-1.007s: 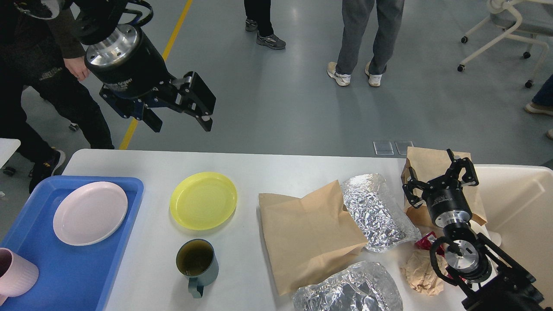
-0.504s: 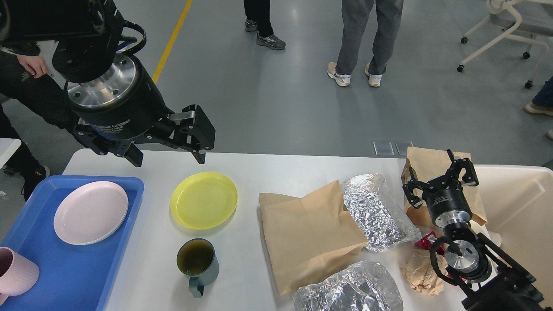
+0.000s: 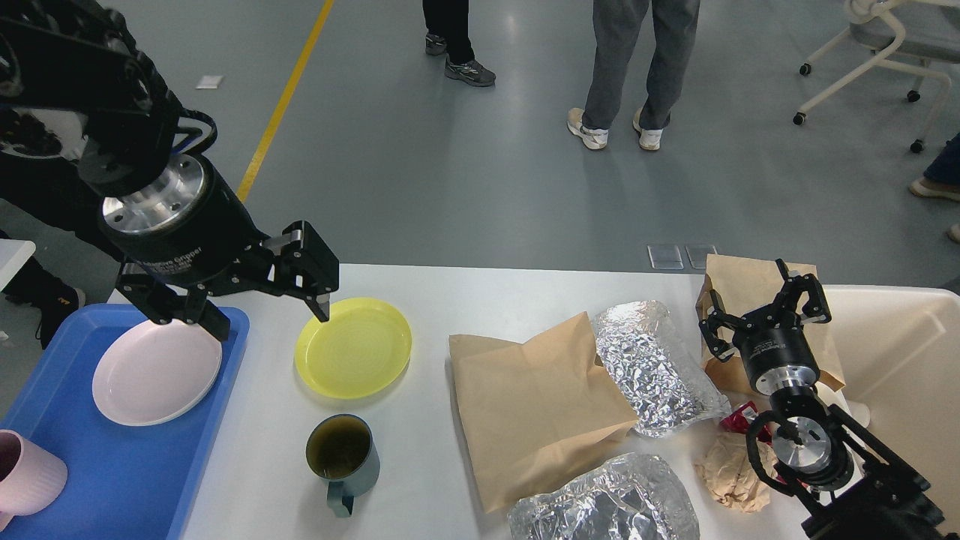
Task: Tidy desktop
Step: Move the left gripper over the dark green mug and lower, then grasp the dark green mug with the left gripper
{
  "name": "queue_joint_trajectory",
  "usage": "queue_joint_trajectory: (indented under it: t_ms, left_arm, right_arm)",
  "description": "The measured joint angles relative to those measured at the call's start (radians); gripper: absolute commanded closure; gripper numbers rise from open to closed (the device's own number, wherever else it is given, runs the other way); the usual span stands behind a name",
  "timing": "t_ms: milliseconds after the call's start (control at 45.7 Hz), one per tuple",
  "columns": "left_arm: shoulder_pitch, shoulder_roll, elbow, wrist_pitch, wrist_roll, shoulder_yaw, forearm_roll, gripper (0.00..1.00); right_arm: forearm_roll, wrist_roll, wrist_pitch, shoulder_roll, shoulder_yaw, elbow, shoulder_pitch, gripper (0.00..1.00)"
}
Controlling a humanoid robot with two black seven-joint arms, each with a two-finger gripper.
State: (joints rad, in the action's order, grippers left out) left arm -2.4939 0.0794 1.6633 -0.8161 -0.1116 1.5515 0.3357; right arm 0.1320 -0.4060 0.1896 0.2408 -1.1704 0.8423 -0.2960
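**Left arm heading for the dark mug**

Grey workshop floor behind, a couple of people standing around, and up front the white desktop (image 3: pixel 480 300) with plenty on it, so tidying looks far from done.

Head view, the only one we've got: over the last second our left gripper (image 3: pixel 262 319) has swung down and left from up over the floor, and now hangs well above the desktop's far-left part. Its fingers are spread wide with nothing between them; one fingertip shows well above the far-left rim of the yellow plate (image 3: pixel 353 347), the other over the blue tray (image 3: pixel 135 465) edge by the pink plate (image 3: pixel 157 370). It's not touching anything yet.

Nothing else has budged. The dark mug (image 3: pixel 342 452), the paper bag (image 3: pixel 536 409) and the foil packs (image 3: pixel 652 364) all sit where they were. Our right gripper (image 3: pixel 765 315) hasn't moved either, parked splayed and empty over the other paper bag (image 3: pixel 742 285) next to the cream bin (image 3: pixel 900 352).

Our guess: the dark mug is next for the tray.
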Motion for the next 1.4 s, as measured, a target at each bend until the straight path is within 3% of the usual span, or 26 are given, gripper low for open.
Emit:
queue_joint_trajectory:
  t_ms: [153, 350, 460, 723, 1117, 1204, 1402]
  left_arm:
    - [0.158, 0.001, -0.001, 0.109, 0.001, -0.023, -0.002, 0.07]
    - [0.373, -0.018, -0.018, 0.340, -0.002, -0.036, 0.003, 0.07]
    - [0.476, -0.028, -0.038, 0.427, -0.003, -0.039, 0.008, 0.07]
    - [0.714, -0.035, -0.195, 0.472, -0.005, -0.099, 0.013, 0.07]
    - [0.899, -0.067, -0.338, 0.565, -0.003, -0.136, 0.015, 0.08]
    - [0.926, -0.068, -0.346, 0.601, -0.001, -0.147, 0.013, 0.14]
    - [0.948, -0.073, -0.350, 0.659, 0.001, -0.153, 0.005, 0.44]
  right_arm:
    - [0.000, 0.000, 0.000, 0.000, 0.000, 0.000, 0.000, 0.00]
    - [0.000, 0.000, 0.000, 0.000, 0.000, 0.000, 0.000, 0.00]
    - [0.000, 0.000, 0.000, 0.000, 0.000, 0.000, 0.000, 0.00]
    - [0.000, 0.000, 0.000, 0.000, 0.000, 0.000, 0.000, 0.00]
    - [0.000, 0.000, 0.000, 0.000, 0.000, 0.000, 0.000, 0.00]
    - [0.000, 0.000, 0.000, 0.000, 0.000, 0.000, 0.000, 0.00]
    - [0.000, 0.000, 0.000, 0.000, 0.000, 0.000, 0.000, 0.00]
